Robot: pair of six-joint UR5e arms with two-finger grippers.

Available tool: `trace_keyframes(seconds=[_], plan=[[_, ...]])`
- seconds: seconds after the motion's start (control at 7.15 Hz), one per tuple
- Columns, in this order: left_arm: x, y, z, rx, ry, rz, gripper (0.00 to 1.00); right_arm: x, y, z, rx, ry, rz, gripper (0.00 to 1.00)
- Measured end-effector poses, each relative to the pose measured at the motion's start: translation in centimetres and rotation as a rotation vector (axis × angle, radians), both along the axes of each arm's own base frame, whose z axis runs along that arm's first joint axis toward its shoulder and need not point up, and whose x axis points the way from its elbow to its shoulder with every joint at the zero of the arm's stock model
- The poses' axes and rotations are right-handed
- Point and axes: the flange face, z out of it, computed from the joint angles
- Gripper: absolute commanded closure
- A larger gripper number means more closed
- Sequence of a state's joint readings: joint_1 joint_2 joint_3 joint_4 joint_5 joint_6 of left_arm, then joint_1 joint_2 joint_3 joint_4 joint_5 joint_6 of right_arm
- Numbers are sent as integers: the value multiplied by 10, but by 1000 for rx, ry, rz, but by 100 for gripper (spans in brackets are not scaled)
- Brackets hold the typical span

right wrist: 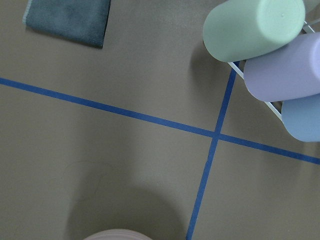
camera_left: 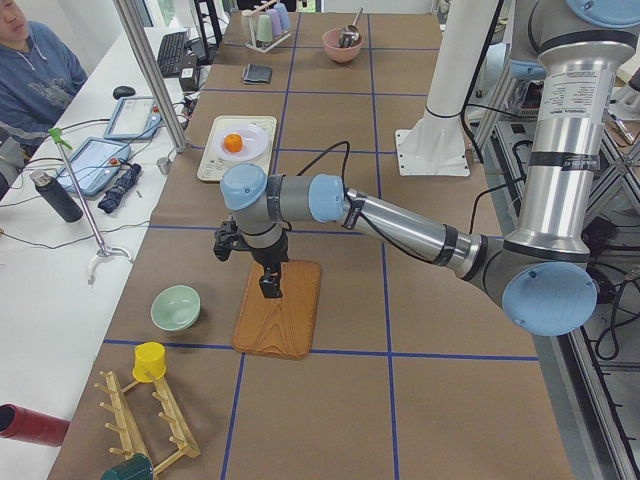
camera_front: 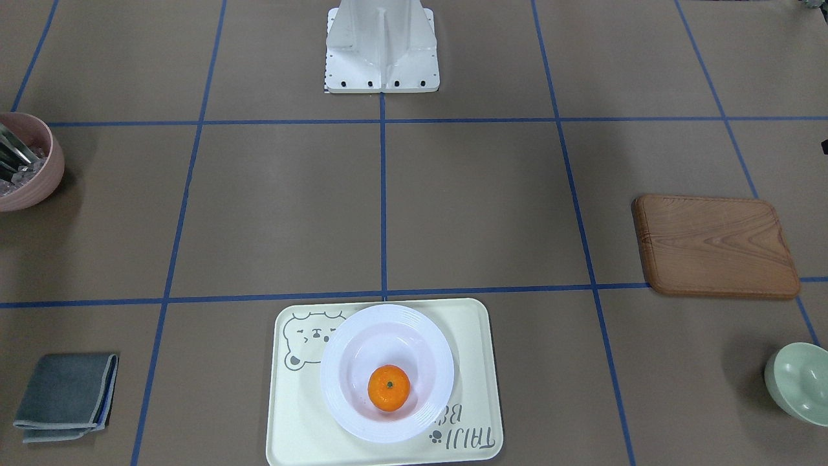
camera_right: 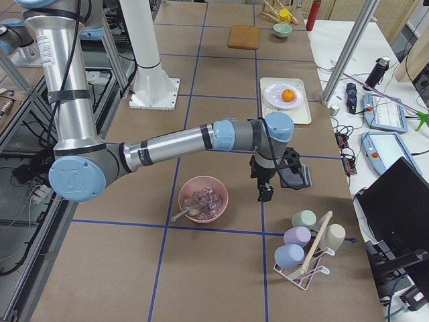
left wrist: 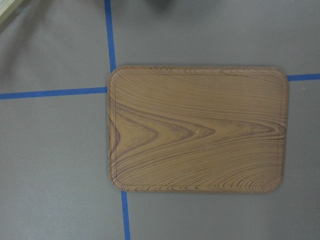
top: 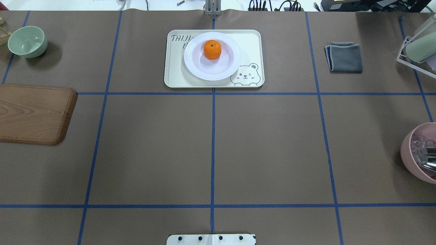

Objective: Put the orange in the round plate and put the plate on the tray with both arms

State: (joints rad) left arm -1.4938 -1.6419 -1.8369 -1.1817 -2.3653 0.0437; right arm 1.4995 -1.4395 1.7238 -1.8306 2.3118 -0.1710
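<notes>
The orange [camera_front: 389,388] [top: 212,49] rests inside the white round plate [camera_front: 336,382] [top: 190,61]. The plate stands on the cream bear tray [camera_front: 284,427] [top: 173,78] at the table's far side from the robot. Neither gripper is near it. My left gripper [camera_left: 270,287] hangs above the wooden board, far off to the left of the tray. My right gripper [camera_right: 266,193] hangs between the pink bowl and the grey cloth. Both show only in the side views, so I cannot tell whether they are open or shut.
A wooden board [top: 34,114] [left wrist: 200,130] and a green bowl [top: 27,41] lie on the left side. On the right are a folded grey cloth [top: 344,56], a pink bowl [top: 420,153] and a cup rack [right wrist: 265,45]. A person [camera_left: 30,70] sits past the table's far edge.
</notes>
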Motion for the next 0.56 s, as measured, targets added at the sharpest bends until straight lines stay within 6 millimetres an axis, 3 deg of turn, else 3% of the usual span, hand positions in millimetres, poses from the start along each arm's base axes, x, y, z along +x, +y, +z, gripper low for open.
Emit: trace_keyframes(seconds=[0.56], plan=[[-1,7,-18,94,2,-3,2,-11,-1,-5,1,-21,-10,0]])
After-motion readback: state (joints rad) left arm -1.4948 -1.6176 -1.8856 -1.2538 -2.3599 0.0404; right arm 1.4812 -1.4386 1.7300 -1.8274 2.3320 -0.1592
